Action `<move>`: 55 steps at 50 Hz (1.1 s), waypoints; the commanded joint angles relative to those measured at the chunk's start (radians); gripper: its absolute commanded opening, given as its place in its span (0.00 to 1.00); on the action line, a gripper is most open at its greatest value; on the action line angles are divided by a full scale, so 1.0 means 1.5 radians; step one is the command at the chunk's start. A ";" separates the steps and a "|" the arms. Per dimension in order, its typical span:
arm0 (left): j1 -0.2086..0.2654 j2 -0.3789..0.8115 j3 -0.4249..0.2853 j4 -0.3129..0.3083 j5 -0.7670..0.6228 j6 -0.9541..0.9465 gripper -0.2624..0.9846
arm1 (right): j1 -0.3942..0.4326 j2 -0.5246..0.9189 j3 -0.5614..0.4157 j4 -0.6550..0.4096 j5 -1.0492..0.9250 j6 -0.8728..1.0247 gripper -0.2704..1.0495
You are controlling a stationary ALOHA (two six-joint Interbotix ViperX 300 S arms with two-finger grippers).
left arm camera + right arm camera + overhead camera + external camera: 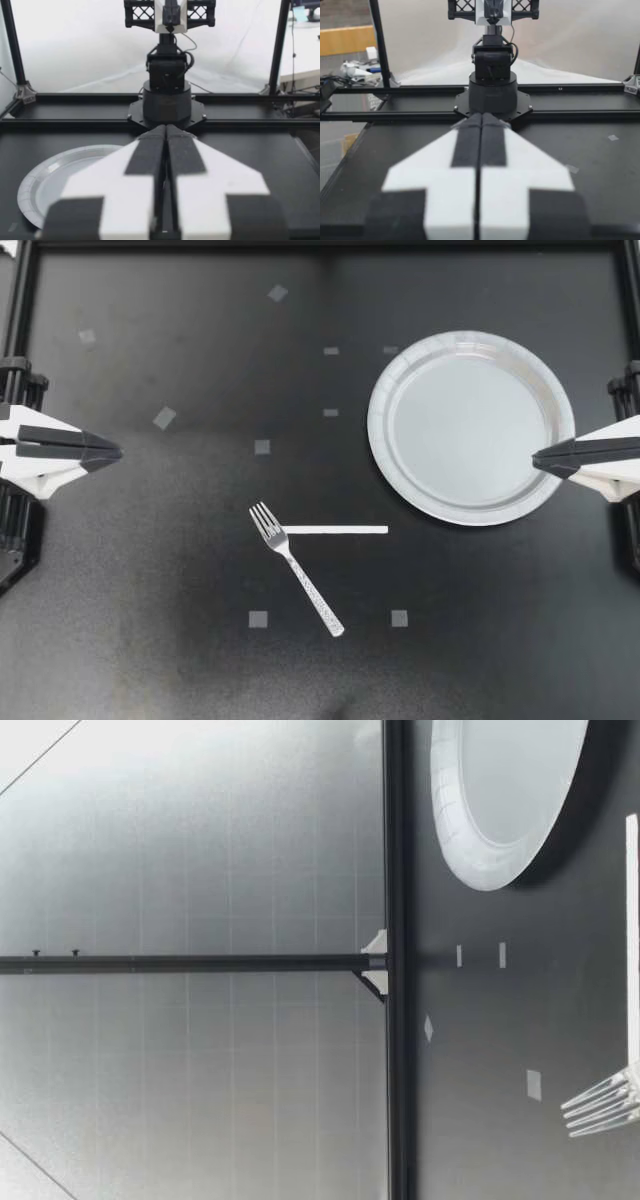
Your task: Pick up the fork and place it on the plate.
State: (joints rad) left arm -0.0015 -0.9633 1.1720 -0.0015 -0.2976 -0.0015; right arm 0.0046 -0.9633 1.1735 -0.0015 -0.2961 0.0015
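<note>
A silver fork [296,568] lies flat on the black table, near the front middle, tines pointing to the back left; its tines [600,1105] show in the low view. The grey plate [470,427] sits empty at the right; its rim appears as the plate [478,840] in the low view and the plate [55,175] in the left wrist view. My left gripper [118,452] is shut and empty at the left edge, far from the fork. My right gripper [535,460] is shut and empty, its tip over the plate's right rim. Both grippers' fingers [165,150] [481,145] press together.
A white strip [335,530] lies just right of the fork's tines. Small grey tape squares [258,618] dot the table. A black frame rail [320,245] runs along the back, with posts at the sides. The opposite arm's base [167,100] stands ahead in each wrist view.
</note>
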 commanded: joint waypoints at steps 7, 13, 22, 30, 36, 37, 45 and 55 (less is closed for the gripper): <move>-0.011 -0.031 0.031 -0.005 -0.010 -0.016 0.24 | 0.002 -0.022 0.022 -0.001 -0.005 0.001 0.21; -0.011 -0.034 0.021 -0.014 0.009 -0.037 0.23 | 0.002 -0.053 0.030 0.003 -0.001 0.005 0.21; -0.011 0.024 -0.131 -0.015 0.249 -0.029 0.23 | 0.002 -0.031 -0.003 0.017 0.082 0.015 0.21; -0.011 0.132 -0.287 -0.002 0.508 0.020 0.23 | 0.002 0.035 -0.039 0.020 0.195 0.040 0.21; -0.011 0.226 -0.377 0.007 0.623 0.121 0.23 | 0.002 0.067 -0.034 0.020 0.208 0.062 0.25; -0.011 0.241 -0.387 0.008 0.633 0.143 0.23 | 0.002 0.071 -0.033 0.020 0.208 0.065 0.26; -0.011 0.396 -0.439 0.005 0.681 0.318 0.24 | 0.002 0.075 -0.017 0.020 0.204 0.083 0.37; -0.014 0.560 -0.446 -0.009 0.637 0.410 0.28 | 0.002 0.065 -0.001 0.020 0.188 0.110 0.53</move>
State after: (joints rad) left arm -0.0199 -0.1841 0.5262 -0.0015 0.6826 0.5937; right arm 0.0046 -0.8606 1.1827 0.0276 0.0000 0.1595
